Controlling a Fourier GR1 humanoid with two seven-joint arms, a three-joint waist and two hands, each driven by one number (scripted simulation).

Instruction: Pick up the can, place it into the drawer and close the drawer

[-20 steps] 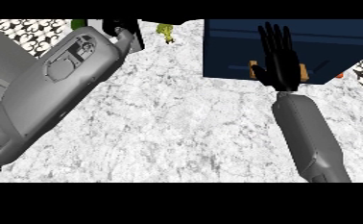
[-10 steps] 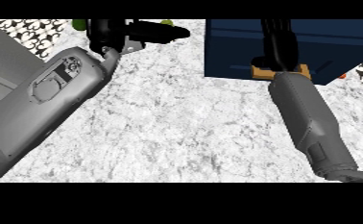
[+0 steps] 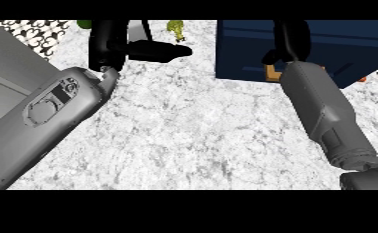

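White marble counter (image 3: 192, 127); your left hand (image 3: 118, 42) sits upper left, thumb out, grasping nothing. Right hand (image 3: 291, 39) over the blue drawer (image 3: 244, 47) upper right, fingers unclear. Can not visible

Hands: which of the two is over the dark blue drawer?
The right hand, at the view's right, is over the dark blue drawer. The left hand is over the white marble counter near the far edge, thumb pointing toward the drawer.
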